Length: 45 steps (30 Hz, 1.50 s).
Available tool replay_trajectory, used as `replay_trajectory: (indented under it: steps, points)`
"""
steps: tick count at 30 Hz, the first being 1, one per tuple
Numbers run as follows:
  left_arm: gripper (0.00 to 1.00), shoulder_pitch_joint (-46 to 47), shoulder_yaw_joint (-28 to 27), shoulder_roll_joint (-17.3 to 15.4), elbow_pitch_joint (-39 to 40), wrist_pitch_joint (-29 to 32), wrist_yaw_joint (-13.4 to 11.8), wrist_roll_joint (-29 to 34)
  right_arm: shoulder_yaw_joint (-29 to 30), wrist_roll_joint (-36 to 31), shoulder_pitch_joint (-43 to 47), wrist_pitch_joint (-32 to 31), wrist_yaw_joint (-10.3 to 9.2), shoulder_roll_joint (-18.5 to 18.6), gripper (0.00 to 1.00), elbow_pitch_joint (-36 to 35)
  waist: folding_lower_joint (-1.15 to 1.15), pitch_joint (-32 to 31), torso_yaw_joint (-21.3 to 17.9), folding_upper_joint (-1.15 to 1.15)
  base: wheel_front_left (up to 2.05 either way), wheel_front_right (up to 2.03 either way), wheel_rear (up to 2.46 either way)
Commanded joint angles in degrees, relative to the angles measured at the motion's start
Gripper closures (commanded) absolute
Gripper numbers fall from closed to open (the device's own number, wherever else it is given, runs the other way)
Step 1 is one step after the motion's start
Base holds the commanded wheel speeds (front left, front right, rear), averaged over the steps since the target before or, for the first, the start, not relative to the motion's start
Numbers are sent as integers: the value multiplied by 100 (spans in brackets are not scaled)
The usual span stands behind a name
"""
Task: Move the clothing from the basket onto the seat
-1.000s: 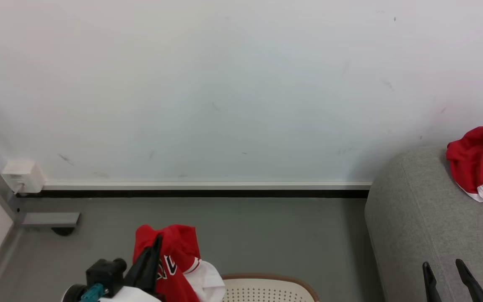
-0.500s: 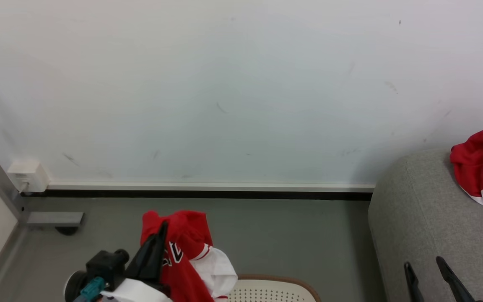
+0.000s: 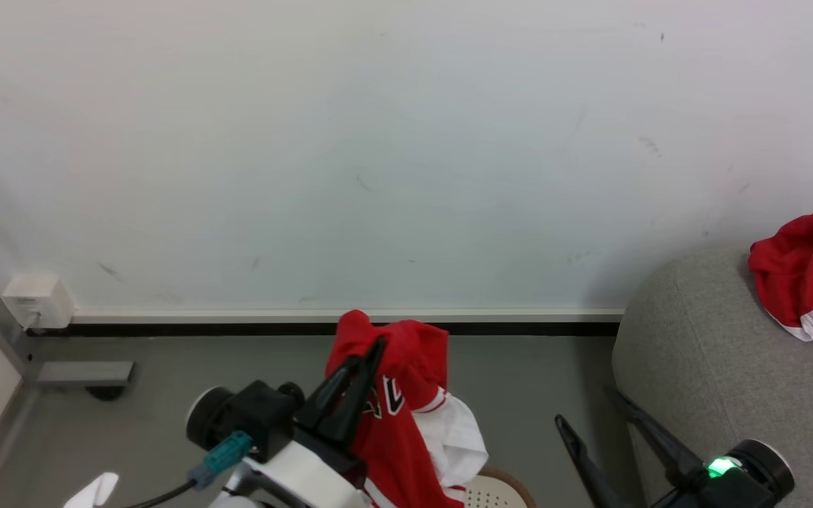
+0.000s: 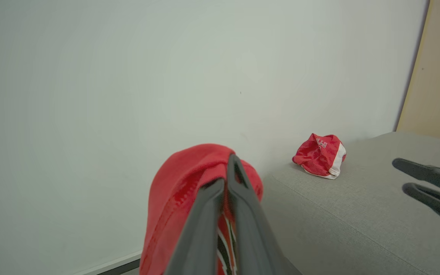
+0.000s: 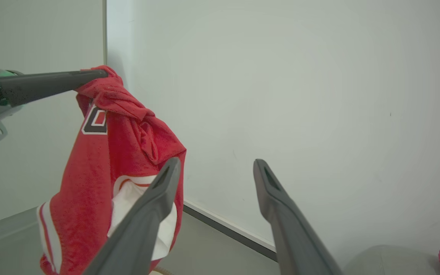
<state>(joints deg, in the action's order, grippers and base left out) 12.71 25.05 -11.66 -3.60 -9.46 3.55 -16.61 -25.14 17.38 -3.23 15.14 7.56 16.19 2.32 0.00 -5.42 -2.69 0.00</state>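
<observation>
My left gripper (image 3: 370,351) is shut on a piece of the clothing (image 3: 396,402), a red garment with white trim that hangs from its fingertips above the floor. The basket (image 3: 497,492) shows as a sliver of rim below it at the bottom edge. Another red garment (image 3: 807,271) lies bunched on the grey seat (image 3: 710,374) at the right. My right gripper (image 3: 590,413) stands open and empty beside the seat's rounded end. The left wrist view shows the held garment (image 4: 178,191) draped over my left gripper (image 4: 225,172). In the right wrist view the right gripper (image 5: 216,164) is open next to the hanging garment (image 5: 90,183).
A white wall (image 3: 378,141) with a dark baseboard runs behind everything. A grey metal frame foot (image 3: 82,370) and a white socket box (image 3: 36,296) sit at the far left. Grey floor (image 3: 519,381) lies between the basket and the seat.
My left gripper has carried the red garment up and to the right, toward the seat. The right gripper has swung left and further into view, still open.
</observation>
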Motion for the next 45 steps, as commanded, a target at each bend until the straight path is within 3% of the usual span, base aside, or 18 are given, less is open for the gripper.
replay_trajectory:
  steps: [1, 9, 23, 24, 26, 27, 33, 34, 35, 36, 37, 45]
  points:
    - [100, 86, 140, 56, 118, 88, 59, 79, -289, 93, -212, 0, -14, 115, 0, -51, 0, 7, 3, 0, 0, 0, 0]
    - [100, 247, 773, 359, 170, 219, 207, 81, -1245, 297, -825, 0, -14, 454, 0, -32, 0, 42, 27, 0, 0, 0, 0]
    - [100, 426, 1791, 582, 188, 195, 361, -172, -2150, 782, -1341, -88, -14, 830, 0, 423, 0, 80, -71, 0, 0, 0, 0]
    - [100, 434, 1862, 574, 217, 194, 371, -252, -2189, 836, -1352, -82, -14, 829, 18, 448, 0, 78, -80, 0, 0, 0, 0]
    - [100, 463, 2006, 527, 278, 208, 385, -441, -2212, 910, -1401, -77, -14, 825, 87, 500, 0, 73, -97, 0, 0, 0, 0]
    - [100, 499, 2055, 469, 285, 216, 381, -460, -2224, 943, -1416, -74, -14, 817, 100, 526, 0, 71, -107, 0, 0, 0, 0]
    - [100, 544, 2088, 332, 211, 102, 383, -597, -2035, 1052, -1381, -46, -15, 820, 100, 640, 0, 45, -179, 0, 0, 0, 0]
    - [85, 558, 2064, 301, 181, 50, 357, -558, -1951, 1052, -1361, -41, -15, 815, 100, 655, 0, 48, -199, 0, 0, 0, 0]
    - [56, 561, 2051, 281, 141, 11, 339, -530, -1901, 1046, -1341, -34, -15, 810, 100, 662, 0, 55, -220, 0, 0, 0, 0]
    - [15, 554, 2050, 270, 99, -8, 327, -532, -1831, 1055, -1314, -36, -15, 801, 100, 666, 0, 62, -243, 0, 0, 0, 0]
    - [0, 540, 2045, 267, 66, -44, 321, -553, -1751, 1071, -1289, -29, -15, 800, 100, 665, 0, 65, -268, 0, 0, 0, 0]
    - [0, 395, 1998, 259, -247, -155, 266, -725, -1203, 1006, -1118, 3, -14, 873, 100, 518, 0, 182, -754, 0, 0, 0, 0]
